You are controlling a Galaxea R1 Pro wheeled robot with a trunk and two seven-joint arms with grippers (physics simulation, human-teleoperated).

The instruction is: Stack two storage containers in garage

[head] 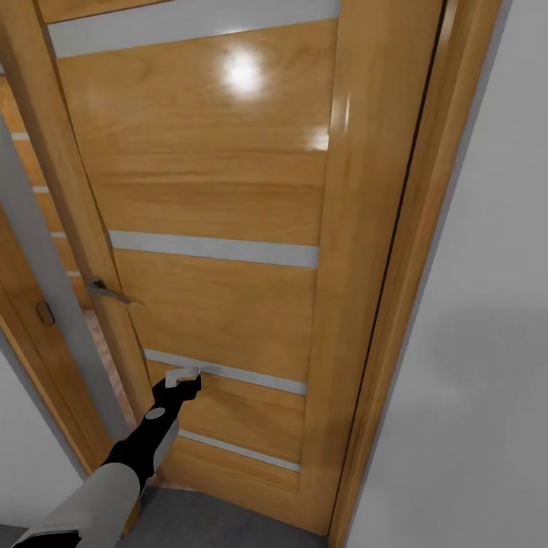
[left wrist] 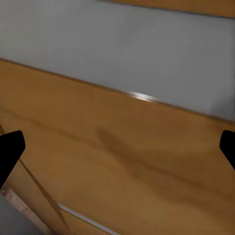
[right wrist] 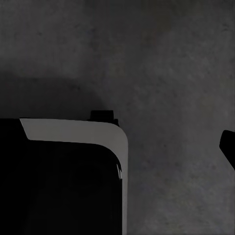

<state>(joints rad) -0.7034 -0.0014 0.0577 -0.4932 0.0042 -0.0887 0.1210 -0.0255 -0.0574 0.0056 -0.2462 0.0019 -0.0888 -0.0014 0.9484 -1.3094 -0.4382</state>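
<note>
The two storage containers are out of view. A wooden door (head: 228, 183) with grey cross strips stands close in front of me. My left arm reaches forward, and my left gripper (head: 183, 374) is against the door's lower grey strip (head: 243, 374), below the handle. In the left wrist view the door panel (left wrist: 122, 156) is very near, and the left gripper (left wrist: 117, 152) is open with its dark fingertips (left wrist: 10, 149) far apart and nothing between them. My right gripper (right wrist: 117, 152) points down at the dark grey concrete floor (right wrist: 171, 63); one fingertip (right wrist: 228, 147) shows wide to the side, so it is open.
The metal door handle (head: 106, 291) is at the door's left edge, where a narrow gap shows light flooring (head: 99, 335). A grey-and-wood door frame (head: 30, 251) stands at left. A white wall (head: 487, 342) closes the right. Part of my base (right wrist: 73, 132) sits beneath the right gripper.
</note>
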